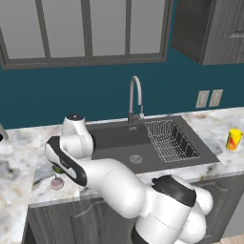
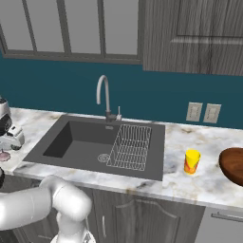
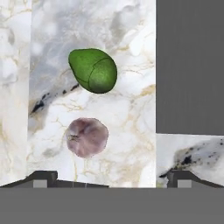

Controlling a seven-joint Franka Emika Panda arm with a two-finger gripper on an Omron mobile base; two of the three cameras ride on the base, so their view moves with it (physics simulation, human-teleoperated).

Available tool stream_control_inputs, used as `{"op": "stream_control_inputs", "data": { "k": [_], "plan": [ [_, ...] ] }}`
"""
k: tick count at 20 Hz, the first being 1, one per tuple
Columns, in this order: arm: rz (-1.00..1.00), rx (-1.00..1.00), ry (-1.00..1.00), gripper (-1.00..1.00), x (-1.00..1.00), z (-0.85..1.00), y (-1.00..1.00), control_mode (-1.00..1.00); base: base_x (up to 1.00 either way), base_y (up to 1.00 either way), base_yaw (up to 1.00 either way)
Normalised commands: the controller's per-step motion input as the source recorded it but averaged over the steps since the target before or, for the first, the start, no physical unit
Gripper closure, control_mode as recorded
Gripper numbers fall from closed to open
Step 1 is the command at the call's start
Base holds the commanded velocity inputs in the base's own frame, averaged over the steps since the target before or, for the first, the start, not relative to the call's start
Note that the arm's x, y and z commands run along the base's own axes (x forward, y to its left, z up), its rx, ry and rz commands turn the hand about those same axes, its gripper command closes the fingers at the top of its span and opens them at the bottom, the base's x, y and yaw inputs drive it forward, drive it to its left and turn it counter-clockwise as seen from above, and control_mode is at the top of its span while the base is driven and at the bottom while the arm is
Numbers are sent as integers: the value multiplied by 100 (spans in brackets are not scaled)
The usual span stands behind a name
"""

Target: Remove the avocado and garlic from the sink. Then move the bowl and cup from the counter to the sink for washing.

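Garlic just beyond wide-apart jaws, untouched

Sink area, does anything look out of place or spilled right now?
Nothing stands out. The avocado and garlic lie apart on the marble counter, the sink holds no spill, and the cup stands upright.

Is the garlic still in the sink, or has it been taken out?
Out. The garlic lies on the marble counter beside the avocado, and the sink basin holds neither.
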Motion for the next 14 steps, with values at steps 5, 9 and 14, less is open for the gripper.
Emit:
{"op": "stream_control_inputs", "data": {
  "k": [5, 9, 14],
  "plan": [
    [0, 3, 0, -100, -22, 30, -40, -100, 0, 0, 0],
    [0, 0, 0, -100, -25, 32, -39, -100, 0, 0, 0],
    [0, 0, 0, -100, -26, 33, -37, -100, 0, 0, 0]
  ]
}}
